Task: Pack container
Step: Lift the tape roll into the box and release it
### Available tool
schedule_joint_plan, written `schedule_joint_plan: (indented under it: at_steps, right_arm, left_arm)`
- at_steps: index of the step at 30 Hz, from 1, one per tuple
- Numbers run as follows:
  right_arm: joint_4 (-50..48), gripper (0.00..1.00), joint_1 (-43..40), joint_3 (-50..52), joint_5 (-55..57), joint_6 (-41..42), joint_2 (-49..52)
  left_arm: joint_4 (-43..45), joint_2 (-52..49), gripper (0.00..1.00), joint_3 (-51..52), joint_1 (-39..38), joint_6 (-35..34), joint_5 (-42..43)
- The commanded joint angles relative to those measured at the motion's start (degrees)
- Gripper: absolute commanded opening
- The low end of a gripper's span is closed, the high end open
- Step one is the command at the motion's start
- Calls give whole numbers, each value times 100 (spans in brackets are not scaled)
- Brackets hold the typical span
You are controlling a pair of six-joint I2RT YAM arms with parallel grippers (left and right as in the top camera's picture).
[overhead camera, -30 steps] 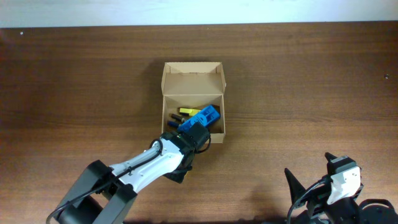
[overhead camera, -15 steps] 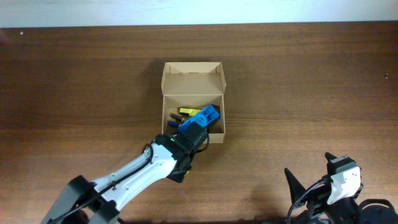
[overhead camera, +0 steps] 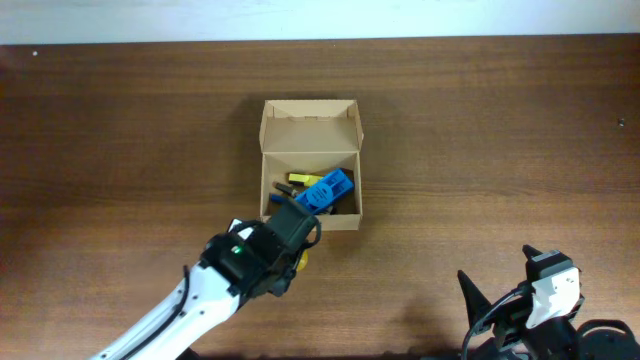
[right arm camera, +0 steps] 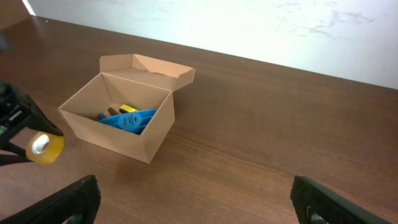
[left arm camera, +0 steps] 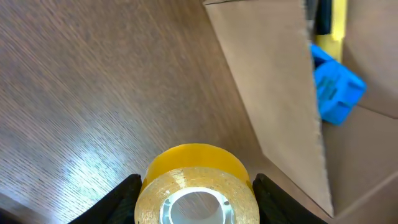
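Note:
The container (overhead camera: 310, 125) is a tan cardboard box standing open at the table's middle, its lid flap tipped back. Inside lie a blue plastic object (overhead camera: 326, 189) and a yellow item (overhead camera: 299, 179). My left gripper (left arm camera: 198, 202) is shut on a roll of yellow tape (left arm camera: 196, 171), which it holds just outside the box's front wall (left arm camera: 273, 93). From the right wrist the roll (right arm camera: 45, 148) hangs clear of the table, to the left of the box (right arm camera: 112, 130). My right gripper (right arm camera: 199, 199) stands wide open and empty at the near right.
Bare dark wood table (overhead camera: 500, 130) surrounds the box on all sides. The left arm (overhead camera: 200, 295) reaches in from the lower left. The table's far edge (overhead camera: 320, 40) meets a white wall.
My left gripper has risen by the box's front edge, carrying the tape roll with it. The right arm has not moved.

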State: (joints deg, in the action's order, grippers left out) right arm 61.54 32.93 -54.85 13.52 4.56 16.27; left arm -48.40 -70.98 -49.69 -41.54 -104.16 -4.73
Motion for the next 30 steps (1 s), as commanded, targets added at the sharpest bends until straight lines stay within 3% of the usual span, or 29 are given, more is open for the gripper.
schedule_joint_plan:
  at_steps: [1,7,12,19,30]
  right_arm:
    - [-17,99,-37,11,68,63,-17]
    - [-17,99,-37,11,70,63,-17]
    - [-17,99,-37,11,70,63,-17]
    - [-17,99,-37,11,70,63,-17]
    - [-17,99,-37,11,70,63,-17]
  left_arm:
    - [-22,57,52,-162,31,341,-175]
    - [-46,-48,52,-988,35,1062,-953]
    - [-487,-682,52,-1976,42,1259,-1609]
    - [-1121,-2269,52,-3180,251,1298,-1714]
    - [-1054,-3613,53,-3486,603,1298,-1692]
